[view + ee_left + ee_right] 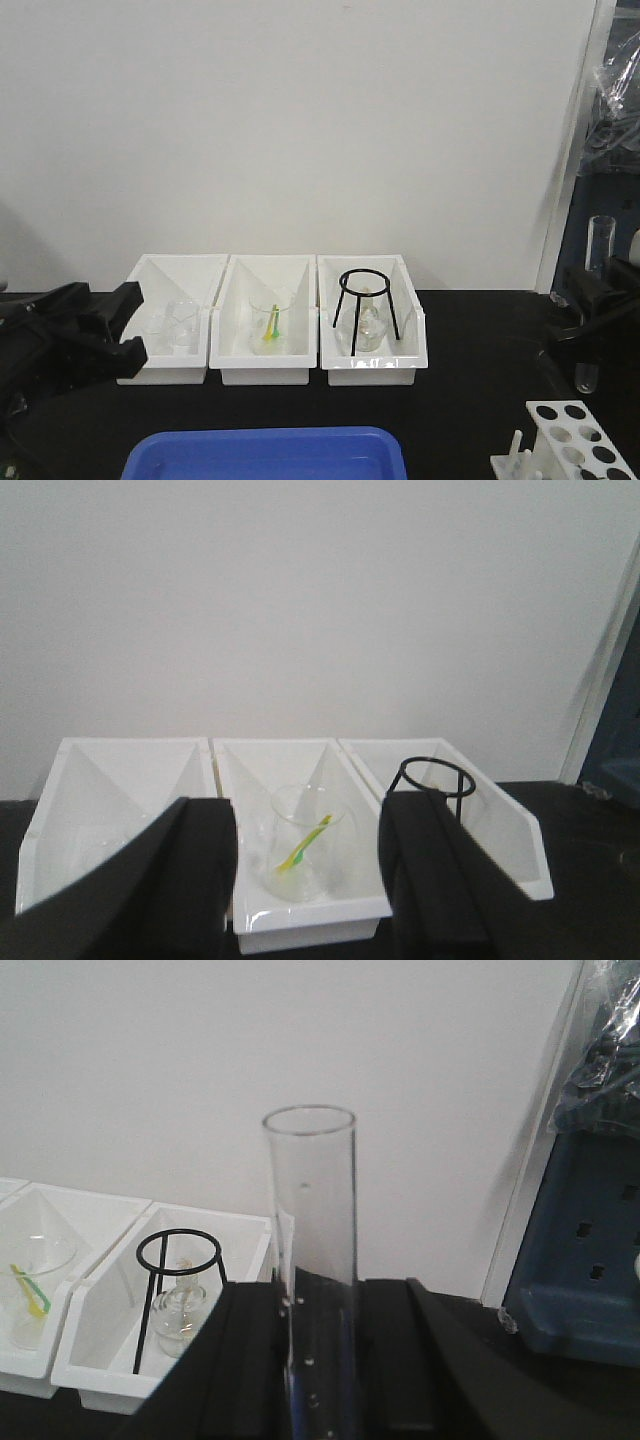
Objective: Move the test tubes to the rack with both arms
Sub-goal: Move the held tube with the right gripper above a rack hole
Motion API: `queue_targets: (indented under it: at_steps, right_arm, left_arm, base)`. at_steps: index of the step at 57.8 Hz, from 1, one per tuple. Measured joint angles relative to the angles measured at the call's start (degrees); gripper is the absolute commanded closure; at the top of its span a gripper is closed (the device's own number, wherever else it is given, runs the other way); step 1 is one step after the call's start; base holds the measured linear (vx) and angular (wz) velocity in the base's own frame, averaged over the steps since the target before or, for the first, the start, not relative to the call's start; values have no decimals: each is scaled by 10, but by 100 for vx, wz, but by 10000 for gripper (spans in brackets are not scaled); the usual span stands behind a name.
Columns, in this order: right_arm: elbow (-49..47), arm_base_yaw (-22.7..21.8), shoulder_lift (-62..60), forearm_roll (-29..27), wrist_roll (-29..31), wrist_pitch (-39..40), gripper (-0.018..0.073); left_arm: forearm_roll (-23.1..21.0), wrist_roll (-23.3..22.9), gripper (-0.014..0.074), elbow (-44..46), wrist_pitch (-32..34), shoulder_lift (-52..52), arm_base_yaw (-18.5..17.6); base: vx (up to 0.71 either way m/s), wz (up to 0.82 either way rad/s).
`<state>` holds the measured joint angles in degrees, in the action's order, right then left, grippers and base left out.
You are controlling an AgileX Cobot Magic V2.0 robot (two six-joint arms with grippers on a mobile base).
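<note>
A clear glass test tube point(310, 1190) stands upright between the black fingers of my right gripper point(318, 1300), which is shut on its lower half. In the front view the same test tube point(600, 240) hangs at the far right in the right gripper point(590, 295), above and a little behind the white rack point(585, 440) at the bottom right corner. The rack's visible holes are empty. My left gripper point(135, 320) hovers at the left in front of the bins. In the left wrist view the left gripper point(308, 815) is open and holds nothing.
Three white bins stand in a row at the back: the left bin point(170, 375) holds small glassware, the middle bin point(262, 375) a beaker point(300, 845) with a yellow-green stick, the right bin point(372, 378) a black wire stand point(368, 305) over a flask. A blue tray point(265, 455) lies at the front.
</note>
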<state>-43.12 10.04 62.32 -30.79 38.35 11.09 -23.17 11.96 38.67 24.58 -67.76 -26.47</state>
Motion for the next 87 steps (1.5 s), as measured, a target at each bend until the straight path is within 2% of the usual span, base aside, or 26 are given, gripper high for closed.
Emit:
queue_targets:
  at_steps: [9, 17, 29, 48, 58, 71, 87]
  right_arm:
    - [29, 0, -7, 0, -1, 35, 566]
    - [95, 0, -20, -3, -11, 89, 566]
    - [149, 0, -22, -3, -71, 158, 566]
    - [203, 0, -13, 61, -166, 221, 566]
    - [204, 0, 34, 125, -212, 257, 566]
    - [204, 0, 86, 140, -226, 296, 566]
    - [204, 0, 90, 143, -226, 297, 565]
  left_arm:
    - [-1, 0, 153, -34, 44, 10, 0]
    - [-1, 1, 153, -45, 73, 33, 0]
    - [-1, 2, 153, -46, 80, 57, 0]
    - [-1, 2, 153, -48, 81, 60, 0]
    - [-1, 2, 153, -48, 81, 60, 0]
    - [-1, 2, 153, -48, 81, 60, 0]
    - [-1, 2, 153, -48, 81, 60, 0]
  base:
    - [0, 0]
    - [0, 0]
    - [0, 0]
    - [0, 0]
    - [0, 0]
    - [0, 0]
    - [0, 0]
